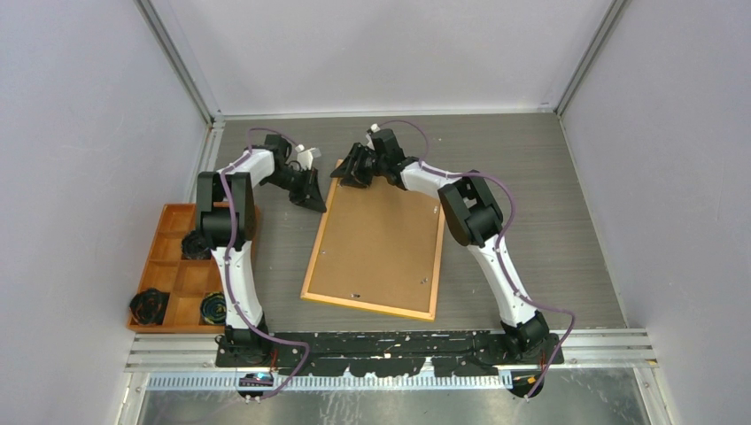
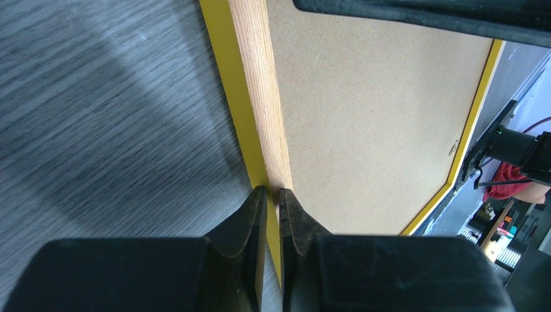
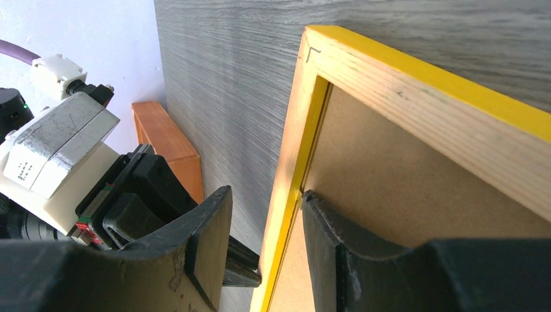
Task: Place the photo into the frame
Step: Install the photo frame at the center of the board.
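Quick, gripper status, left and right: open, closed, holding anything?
Left gripper: shut, fingertips at the frame edge; whether it pinches it cannot be told.
Right gripper: open, jaws astride the frame's side rail, not clamped.

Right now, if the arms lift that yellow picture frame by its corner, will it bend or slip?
Probably stiff: the picture frame has solid wood rails and a flat backing board. It may slip, since the right gripper straddles only a thin painted rail. Being large, it would likely swing from one corner.
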Controlling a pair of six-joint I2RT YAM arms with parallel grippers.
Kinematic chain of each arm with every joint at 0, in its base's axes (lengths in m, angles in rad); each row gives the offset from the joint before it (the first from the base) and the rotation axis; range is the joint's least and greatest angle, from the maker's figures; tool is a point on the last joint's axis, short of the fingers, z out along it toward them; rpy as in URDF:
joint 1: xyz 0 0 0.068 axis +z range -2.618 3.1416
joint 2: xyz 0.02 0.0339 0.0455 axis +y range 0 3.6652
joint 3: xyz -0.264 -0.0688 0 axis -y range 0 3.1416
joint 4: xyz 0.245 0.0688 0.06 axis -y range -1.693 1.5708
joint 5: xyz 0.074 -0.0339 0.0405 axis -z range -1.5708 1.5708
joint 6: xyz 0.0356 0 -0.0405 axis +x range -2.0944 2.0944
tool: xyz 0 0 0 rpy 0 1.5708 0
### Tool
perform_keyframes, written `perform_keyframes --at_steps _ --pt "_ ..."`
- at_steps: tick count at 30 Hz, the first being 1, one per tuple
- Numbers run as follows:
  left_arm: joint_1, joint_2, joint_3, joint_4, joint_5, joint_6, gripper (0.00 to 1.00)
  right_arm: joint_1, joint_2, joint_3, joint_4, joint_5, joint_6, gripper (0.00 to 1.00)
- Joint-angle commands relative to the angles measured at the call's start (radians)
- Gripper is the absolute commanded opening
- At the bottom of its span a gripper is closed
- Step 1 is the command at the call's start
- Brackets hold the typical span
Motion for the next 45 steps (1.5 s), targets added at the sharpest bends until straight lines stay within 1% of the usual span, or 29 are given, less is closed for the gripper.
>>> perform_keyframes --at_steps 1,9,12,16,20,26,31,40,45 --pt "-0.009 0.035 -0.011 0.015 -0.032 0.036 0.11 0.007 0.019 0.055 -0.034 -0.029 -0.013 0.49" --pt "-0.009 0.032 -0.014 0.020 -0.034 0.033 0.10 -0.013 -0.025 0.049 -0.049 -0.012 -0.031 0.49" --pt "-0.010 0.033 -0.016 0.021 -0.037 0.032 0.10 -0.043 -0.088 0.021 -0.059 0.018 -0.049 0.52" --pt "-0.010 0.031 -0.020 0.023 -0.037 0.035 0.09 -0.089 -0.236 -0.134 -0.027 0.080 -0.080 0.57" --pt "-0.009 0.031 -0.022 0.025 -0.036 0.036 0.08 -0.117 -0.385 -0.296 -0.029 0.136 -0.117 0.57" --pt "-0.010 0.033 -0.022 0.024 -0.036 0.039 0.08 -0.139 -0.503 -0.470 -0.088 0.233 -0.161 0.57" --pt "-0.010 0.033 -0.023 0.023 -0.035 0.042 0.07 -0.150 -0.519 -0.529 -0.119 0.269 -0.185 0.57" --pt "-0.009 0.031 -0.025 0.025 -0.035 0.045 0.06 -0.177 -0.510 -0.567 -0.118 0.297 -0.195 0.55" --pt "-0.009 0.035 -0.023 0.022 -0.034 0.047 0.06 -0.187 -0.482 -0.559 -0.107 0.316 -0.203 0.54"
